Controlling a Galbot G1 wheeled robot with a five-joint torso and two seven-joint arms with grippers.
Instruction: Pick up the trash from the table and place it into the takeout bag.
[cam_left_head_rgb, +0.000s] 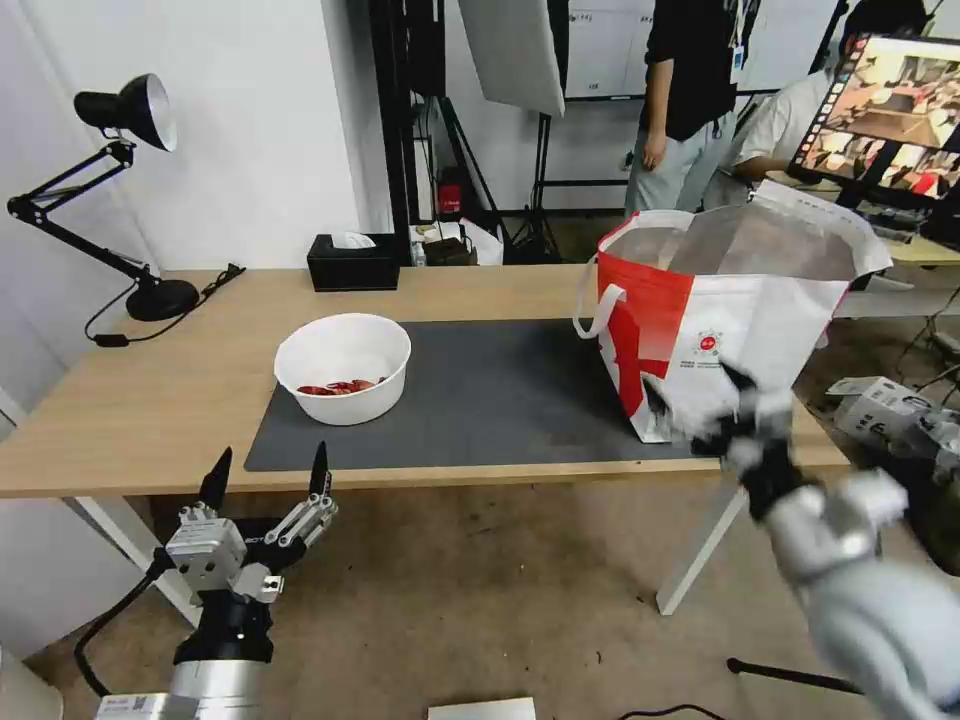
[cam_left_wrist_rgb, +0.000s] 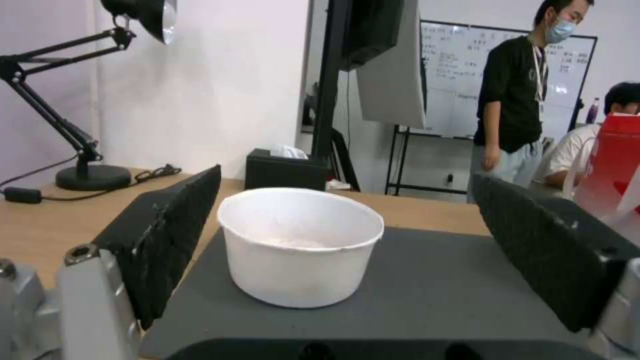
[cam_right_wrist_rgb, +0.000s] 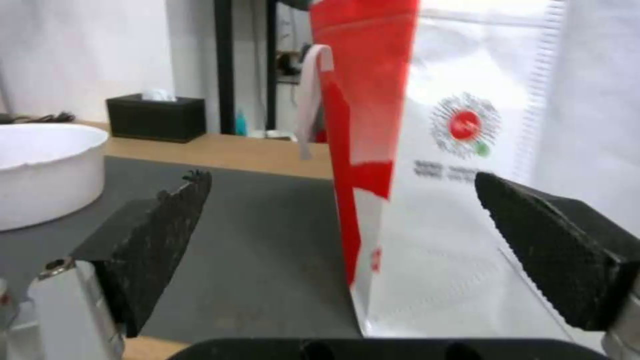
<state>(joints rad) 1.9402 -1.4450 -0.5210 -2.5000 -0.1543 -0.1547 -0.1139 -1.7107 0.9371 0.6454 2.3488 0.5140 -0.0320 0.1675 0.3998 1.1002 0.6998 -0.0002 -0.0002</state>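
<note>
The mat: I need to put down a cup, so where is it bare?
The mat is bare between the bowl and the takeout bag, and along its front edge. The wood left of the bowl, toward the lamp, is free too. Crowded by the bag, where the right gripper sits.

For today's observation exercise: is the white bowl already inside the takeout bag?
No, the white bowl sits on the dark grey mat, apart from the takeout bag standing at the mat's other end.

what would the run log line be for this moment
left tool: open, above table height, facing bowl | right tool: open, near bag front | bowl: on mat, red scraps inside
</note>
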